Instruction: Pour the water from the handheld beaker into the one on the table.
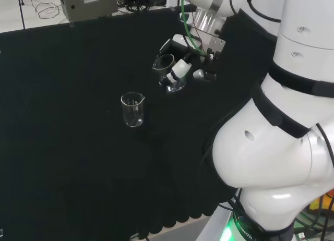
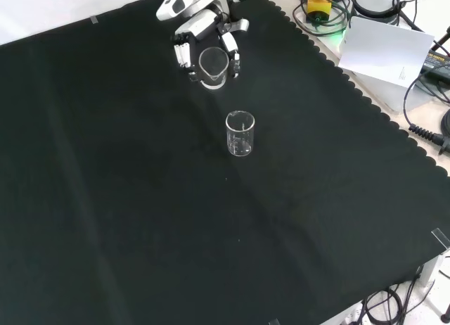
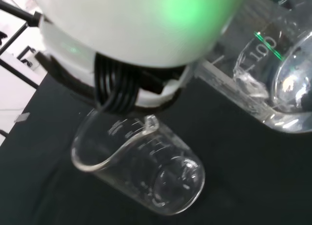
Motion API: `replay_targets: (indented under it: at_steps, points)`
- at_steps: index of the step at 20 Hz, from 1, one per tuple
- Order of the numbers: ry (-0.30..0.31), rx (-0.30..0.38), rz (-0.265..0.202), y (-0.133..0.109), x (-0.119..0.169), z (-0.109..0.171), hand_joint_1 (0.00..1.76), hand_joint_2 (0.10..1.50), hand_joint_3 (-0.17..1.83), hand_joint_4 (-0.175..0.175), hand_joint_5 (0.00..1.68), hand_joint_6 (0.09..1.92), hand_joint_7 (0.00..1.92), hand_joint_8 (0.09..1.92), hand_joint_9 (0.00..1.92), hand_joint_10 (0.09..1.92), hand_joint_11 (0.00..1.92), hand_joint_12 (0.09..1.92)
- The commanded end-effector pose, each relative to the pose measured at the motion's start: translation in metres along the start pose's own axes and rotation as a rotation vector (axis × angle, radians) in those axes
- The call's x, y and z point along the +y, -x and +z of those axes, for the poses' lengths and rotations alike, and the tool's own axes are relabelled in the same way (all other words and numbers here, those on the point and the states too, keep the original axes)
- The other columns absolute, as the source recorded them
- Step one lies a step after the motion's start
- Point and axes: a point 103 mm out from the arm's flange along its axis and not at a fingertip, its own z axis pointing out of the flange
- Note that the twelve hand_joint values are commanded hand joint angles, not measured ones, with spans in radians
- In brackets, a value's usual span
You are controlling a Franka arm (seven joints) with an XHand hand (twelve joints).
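Black cloth covers the bench. Held beaker [image 2: 213,66], tilted, sits in the hand [image 2: 204,29], whose fingers curl round it to keep it aloft. Table beaker [image 2: 240,134] stands upright at its 5 o'clock in front view, near, apart, mouth up to receive water.

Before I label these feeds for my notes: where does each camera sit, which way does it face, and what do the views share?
Head view: behind and above the base, looking over the white arm links at the robot hand.
Front view: opposite, looking down on the cloth; the robot hand enters at top.
Wrist view: at the wrist, past the palm.
All three share the held beaker and the table beaker.
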Motion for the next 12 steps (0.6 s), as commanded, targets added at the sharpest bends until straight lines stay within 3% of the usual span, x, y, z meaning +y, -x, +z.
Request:
replay_targets:
  at_steps: [1, 5, 8, 12]
  points:
    - [-0.066, -0.034, -0.002, -0.027, -0.006, 0.004, 1.46, 0.40, 0.93, -0.175, 1.37, 0.48, 1.50, 0.37, 1.77, 0.09, 1.24, 0.71]
    - [-0.120, -0.097, 0.012, -0.037, -0.008, 0.006, 1.46, 0.40, 0.93, -0.175, 1.37, 0.48, 1.52, 0.34, 1.78, 0.09, 1.24, 0.69]
    - [-0.173, -0.170, 0.052, -0.046, -0.005, 0.011, 1.44, 0.58, 0.65, -0.175, 1.42, 0.35, 1.48, 0.18, 1.69, 0.09, 1.24, 0.66]
    - [-0.234, -0.243, 0.079, -0.051, -0.001, 0.019, 1.44, 0.62, 0.57, -0.175, 1.43, 0.30, 1.47, 0.14, 1.67, 0.09, 1.24, 0.65]
